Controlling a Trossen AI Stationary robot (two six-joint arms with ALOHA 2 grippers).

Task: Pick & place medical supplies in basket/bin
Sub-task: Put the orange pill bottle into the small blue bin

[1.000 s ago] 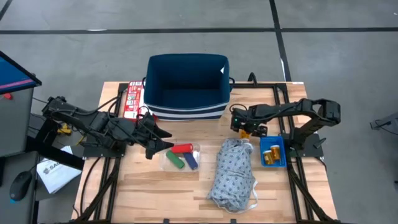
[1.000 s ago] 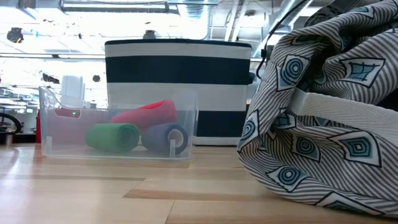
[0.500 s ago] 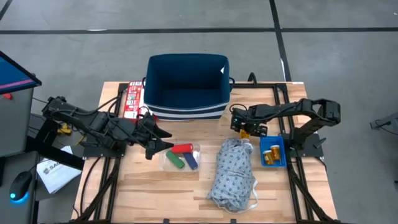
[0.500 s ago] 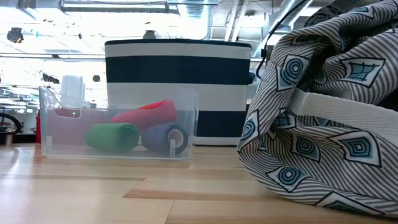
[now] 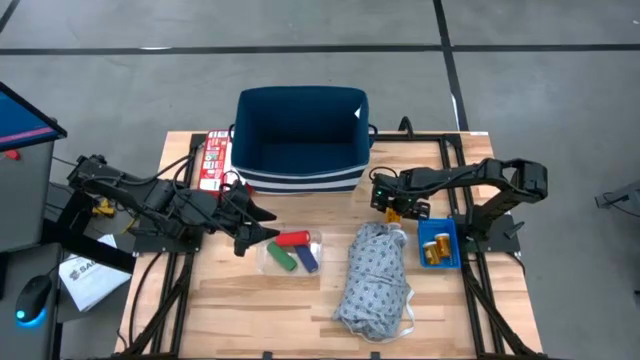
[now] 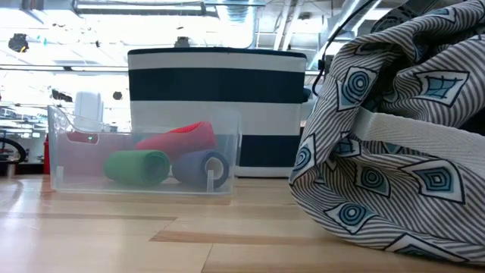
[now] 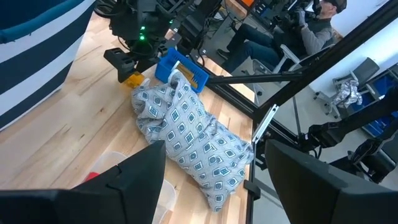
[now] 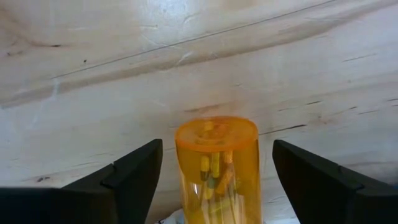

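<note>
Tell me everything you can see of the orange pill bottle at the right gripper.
The orange pill bottle is a translucent amber plastic cylinder with pale pills or capsules showing inside. It sits between the spread fingers of the right gripper, with a gap showing on each side, its flat end facing the bare wooden table. From above it shows only as a small orange spot under that gripper, between the navy basket and the grey patterned cloth. Whether it rests on the table cannot be told.
</note>
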